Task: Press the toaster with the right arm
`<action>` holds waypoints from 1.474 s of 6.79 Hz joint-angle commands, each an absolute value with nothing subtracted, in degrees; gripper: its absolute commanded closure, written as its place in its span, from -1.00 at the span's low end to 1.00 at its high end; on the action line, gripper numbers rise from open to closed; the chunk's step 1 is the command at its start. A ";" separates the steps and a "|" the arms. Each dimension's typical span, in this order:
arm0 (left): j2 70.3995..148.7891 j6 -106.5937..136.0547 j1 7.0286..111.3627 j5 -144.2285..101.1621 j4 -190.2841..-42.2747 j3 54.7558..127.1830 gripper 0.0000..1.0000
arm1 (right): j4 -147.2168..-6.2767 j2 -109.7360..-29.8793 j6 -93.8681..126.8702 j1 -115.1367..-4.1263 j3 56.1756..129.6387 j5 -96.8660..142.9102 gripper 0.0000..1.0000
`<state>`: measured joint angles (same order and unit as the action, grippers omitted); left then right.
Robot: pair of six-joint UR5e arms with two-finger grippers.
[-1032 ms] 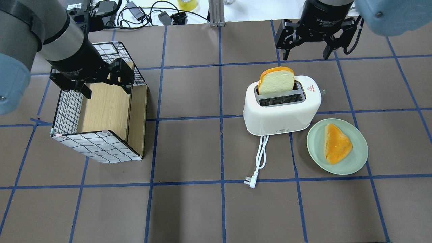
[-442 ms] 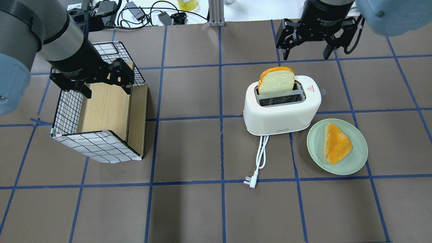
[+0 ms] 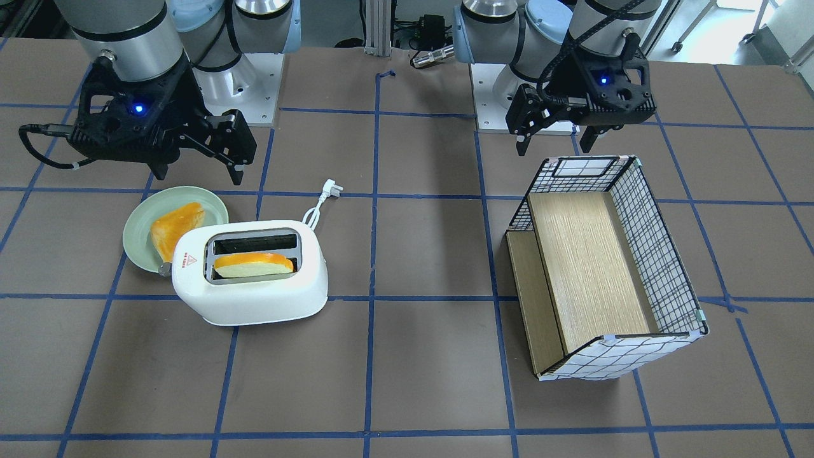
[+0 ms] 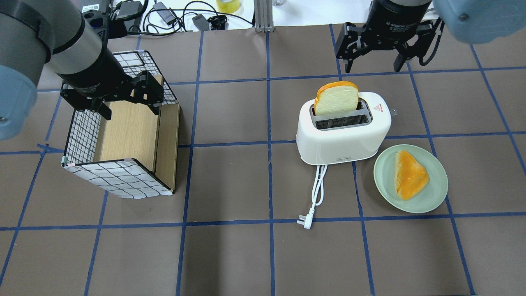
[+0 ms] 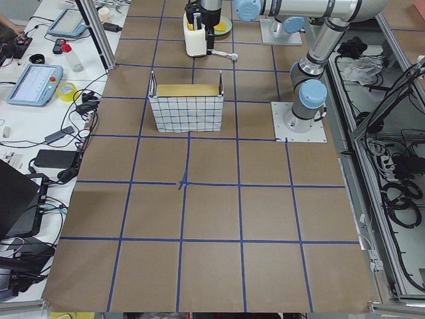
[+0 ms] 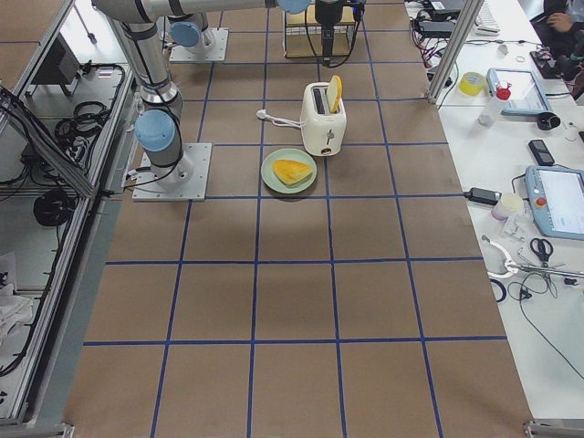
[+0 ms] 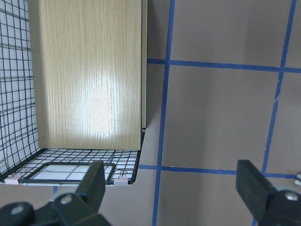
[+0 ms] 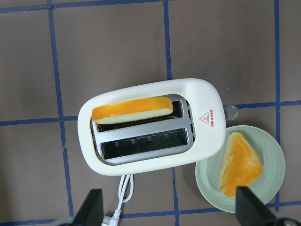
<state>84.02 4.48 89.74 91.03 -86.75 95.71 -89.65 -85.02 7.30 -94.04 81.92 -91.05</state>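
Right hand [image 4: 374, 68]: holding still, over toaster [image 4: 343, 137]

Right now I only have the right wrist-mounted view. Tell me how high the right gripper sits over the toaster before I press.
Observer: The right gripper hangs clear above the toaster, touching nothing.
Operator: Report how the bread sits in its slot.
Observer: The bread slice stands well up out of the slot farther from the robot, rising above the toaster's top.
Operator: Give me the left arm.
Observer: The left gripper hovers, jaws open, over the robot-side end of the wire basket, well away from the toaster.
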 commanded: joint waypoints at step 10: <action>84.02 4.48 89.74 91.05 -86.75 95.71 -1.00 | -89.56 -84.81 7.38 -94.04 81.83 -91.58 -0.36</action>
